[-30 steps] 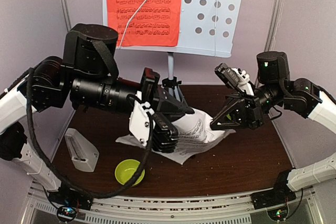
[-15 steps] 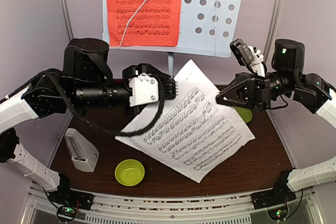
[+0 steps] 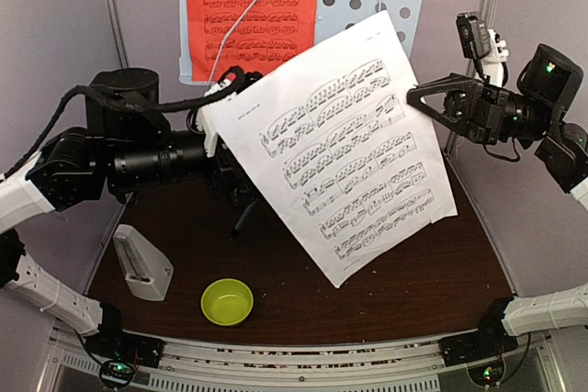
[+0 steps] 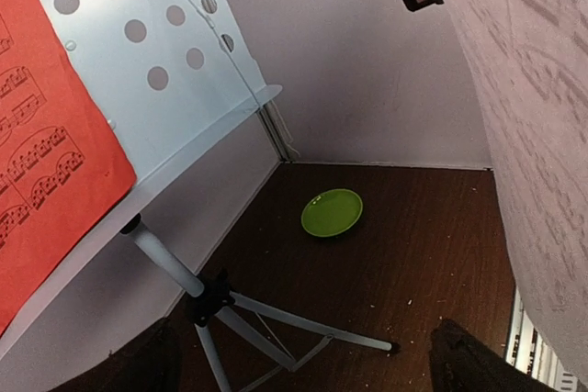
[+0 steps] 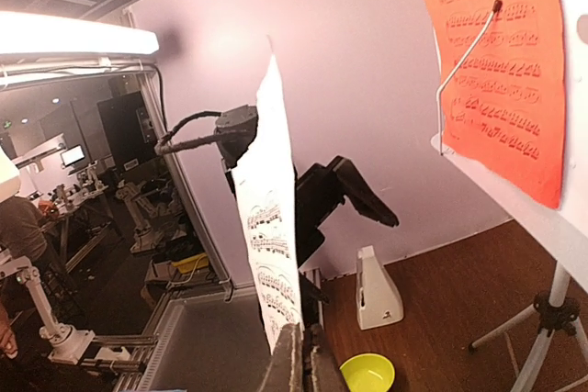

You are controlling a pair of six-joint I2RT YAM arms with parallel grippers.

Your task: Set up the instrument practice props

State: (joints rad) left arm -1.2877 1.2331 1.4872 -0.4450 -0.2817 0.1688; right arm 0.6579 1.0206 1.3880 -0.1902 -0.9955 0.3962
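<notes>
Holding the paper: the white sheet is pinched at its right edge by the right gripper. In the right wrist view its fingers are pressed together on the paper.
Sheet position: it is held up in the air, clear of the table. It is tilted, with the printed face turned toward the top camera. Part of the perforated desk of the music stand is covered by it.
Left arm: the left gripper is seen with its fingers spread wide and nothing between them. The back of the white sheet is seen along its right side, and whether paper and finger touch cannot be told.
Red page: the red sheet is laid flat on the left half of the stand's desk, with a thin wire arm crossed over it.
Stand: it is planted upright at the back of the table on its tripod legs.
Timekeeper: the metronome is stood upright at the near left of the table, well apart from the stand.
Bowl: a lime-green bowl is set near the front edge, just right of the metronome.
Plate: a flat green plate is seen on the table by the back wall, beyond the tripod legs.
</notes>
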